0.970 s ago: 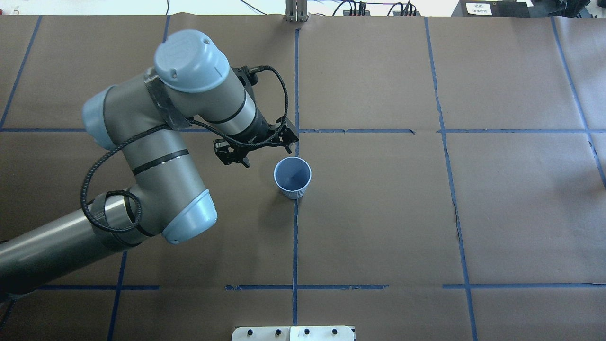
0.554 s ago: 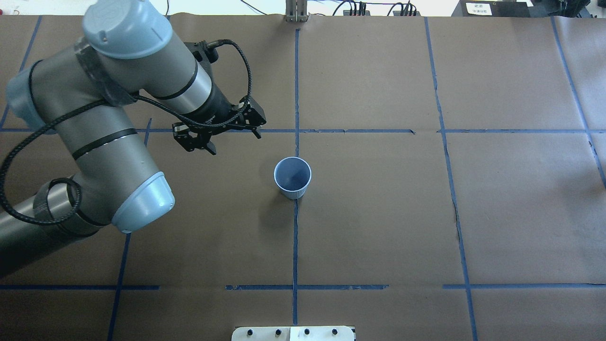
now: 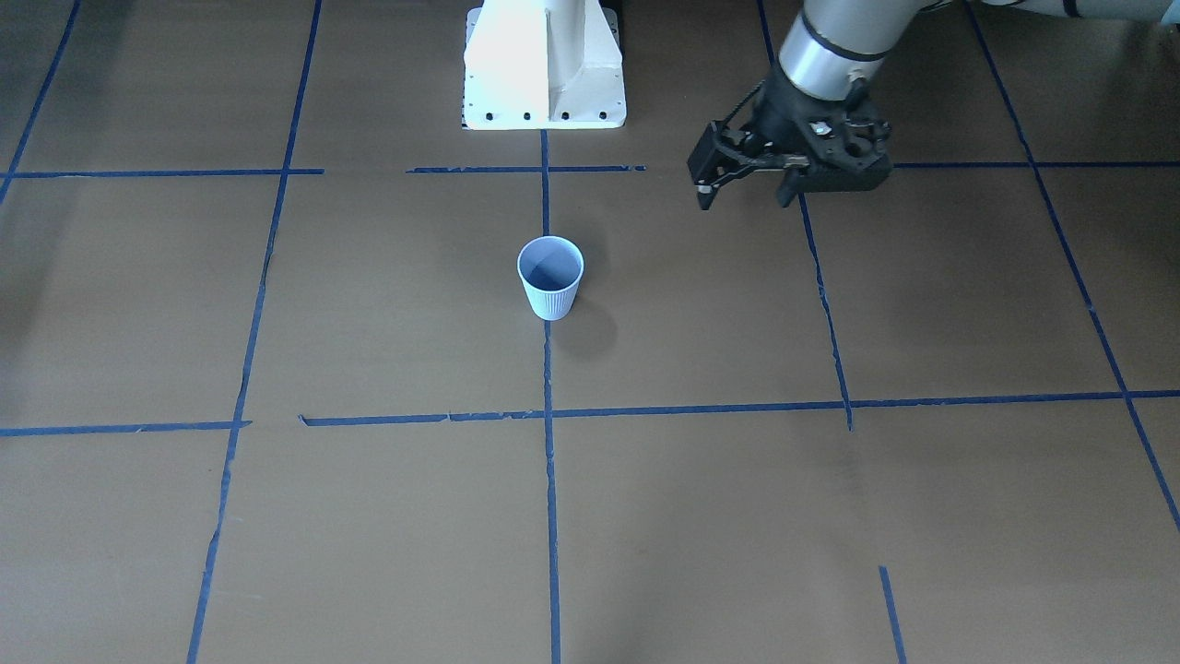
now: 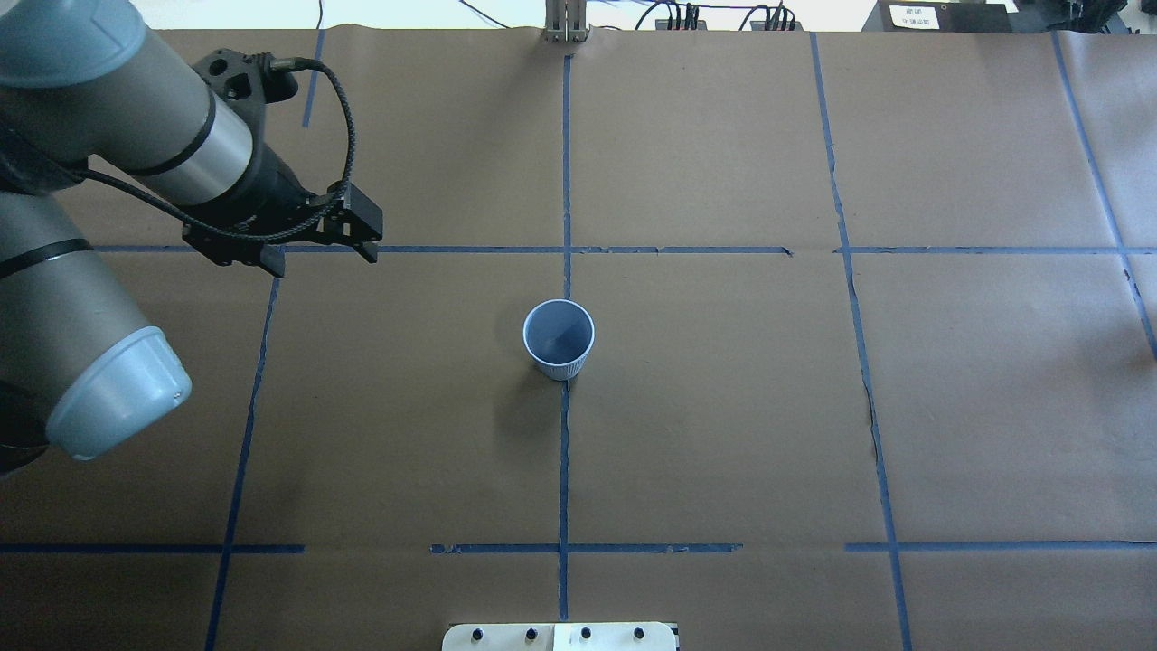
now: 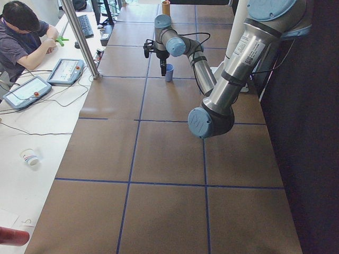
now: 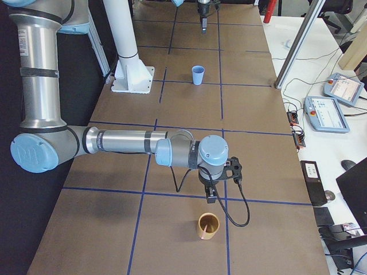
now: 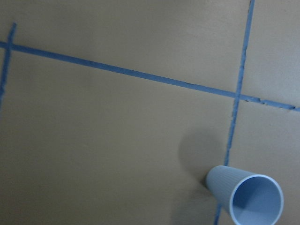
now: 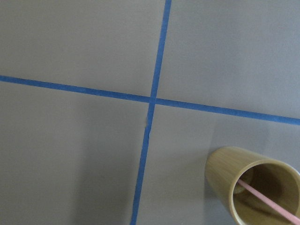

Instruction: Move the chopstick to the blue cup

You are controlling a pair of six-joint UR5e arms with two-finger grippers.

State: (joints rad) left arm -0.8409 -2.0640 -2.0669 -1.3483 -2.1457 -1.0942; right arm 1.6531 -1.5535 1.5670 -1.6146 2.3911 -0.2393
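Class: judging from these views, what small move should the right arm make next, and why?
Probably shift the right gripper over the bamboo cup and lower toward the pink chopstick: it leans inside that cup, the blue cup is empty, and the gripper hangs beside it.

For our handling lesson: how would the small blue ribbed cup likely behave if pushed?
The small blue ribbed cup looks empty and thin-walled, so probably light and easily slid. Its base is narrower than its rim, so a high push would likely tip it; tipped, it might roll.
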